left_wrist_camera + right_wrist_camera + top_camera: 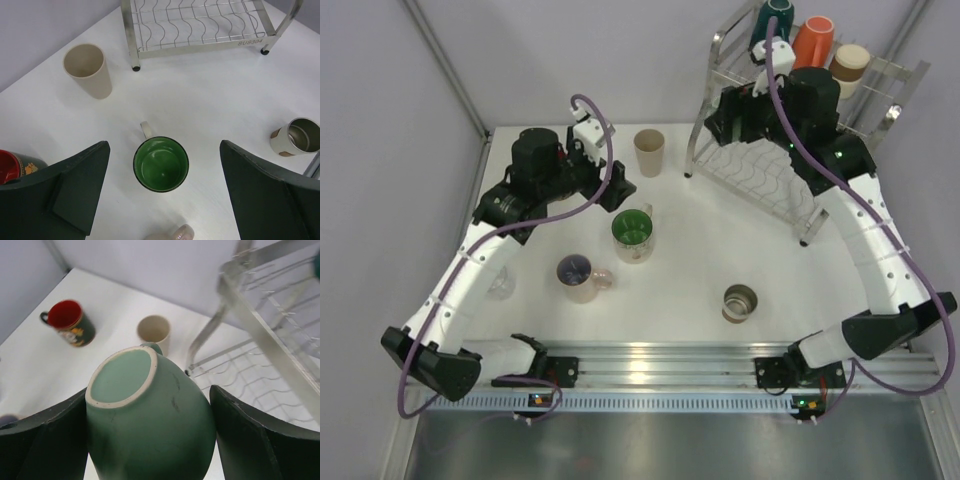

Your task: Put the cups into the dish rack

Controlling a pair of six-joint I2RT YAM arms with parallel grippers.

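Observation:
My right gripper (148,392) is shut on a mint cup (150,415), gripped by its sides with the base turned toward the camera, beside the dish rack (260,325). From above, that gripper (735,120) hangs at the left end of the dish rack (760,175), and the mint cup is hidden under the arm. A dark teal cup (775,18), an orange cup (813,40) and a beige-and-brown cup (848,62) sit on the top tier. My left gripper (163,148) is open above a green-lined mug (161,164), apart from it.
On the table stand a beige cup (87,70), a red mug (12,167) at the left, a steel cup (297,137) at the right and a pinkish mug (582,278) near the front. The rack's lower shelf (200,25) holds nothing in the part shown.

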